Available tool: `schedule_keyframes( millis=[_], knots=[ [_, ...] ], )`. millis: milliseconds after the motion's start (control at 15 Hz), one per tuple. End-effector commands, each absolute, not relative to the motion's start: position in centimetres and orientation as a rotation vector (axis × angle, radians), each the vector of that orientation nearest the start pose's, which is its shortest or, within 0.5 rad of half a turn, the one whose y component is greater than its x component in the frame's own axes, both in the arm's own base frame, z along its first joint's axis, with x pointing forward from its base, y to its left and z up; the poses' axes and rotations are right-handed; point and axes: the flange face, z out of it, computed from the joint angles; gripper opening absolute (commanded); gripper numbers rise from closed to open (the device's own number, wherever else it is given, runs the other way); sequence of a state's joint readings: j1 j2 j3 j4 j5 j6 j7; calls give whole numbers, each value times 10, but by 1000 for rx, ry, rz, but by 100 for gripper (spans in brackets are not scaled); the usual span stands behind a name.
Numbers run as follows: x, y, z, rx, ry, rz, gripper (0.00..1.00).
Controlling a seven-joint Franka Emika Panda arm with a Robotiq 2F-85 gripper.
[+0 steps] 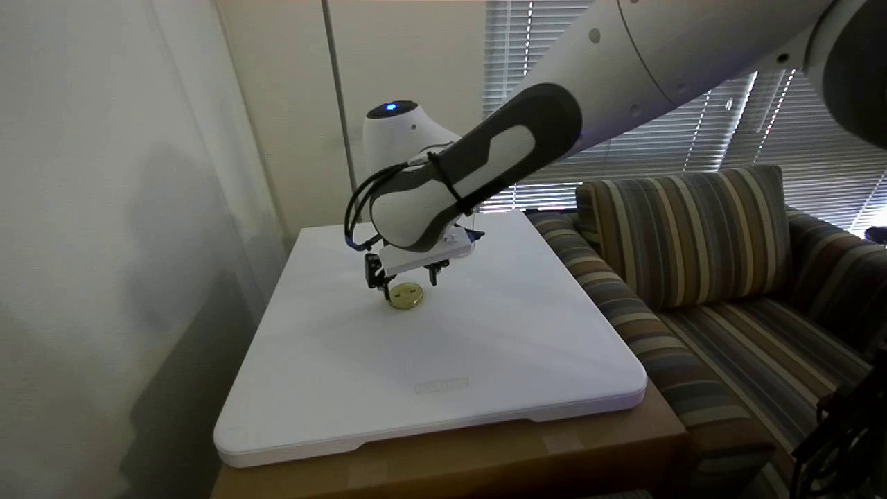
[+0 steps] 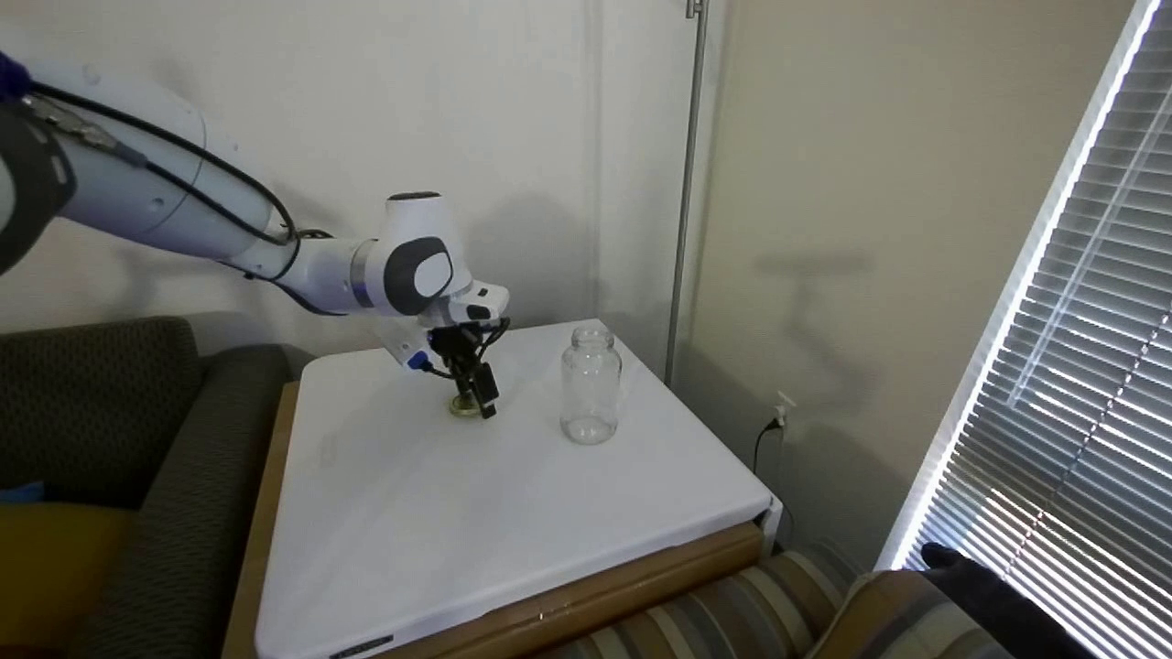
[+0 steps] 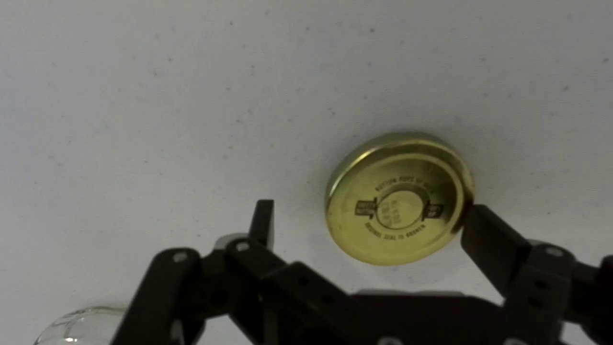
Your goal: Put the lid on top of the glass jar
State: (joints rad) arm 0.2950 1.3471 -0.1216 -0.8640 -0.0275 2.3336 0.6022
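One lid (image 3: 400,203) lies by the tool (image 3: 368,210) — jaws apart — nearer one fingertip (image 3: 486,232).

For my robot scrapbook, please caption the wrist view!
Gold lid on the white board, open gripper close by, glass jar peeking in at bottom left.

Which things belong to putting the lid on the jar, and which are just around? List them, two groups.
For the job:
gold lid
glass jar
gripper
white board (work surface)

Just around:
striped sofa
striped cushion
dark sofa
window blinds
metal pole
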Motion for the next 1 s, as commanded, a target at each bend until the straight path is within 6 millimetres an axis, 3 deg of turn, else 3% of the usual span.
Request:
schedule_keyframes(
  millis=[0, 200, 933],
  knots=[
    [769, 171, 60, -3087, 513, -273, 100],
    [772, 173, 68, -3065, 515, -314, 100],
    [766, 180, 55, -3045, 497, -266, 100]
  ],
)
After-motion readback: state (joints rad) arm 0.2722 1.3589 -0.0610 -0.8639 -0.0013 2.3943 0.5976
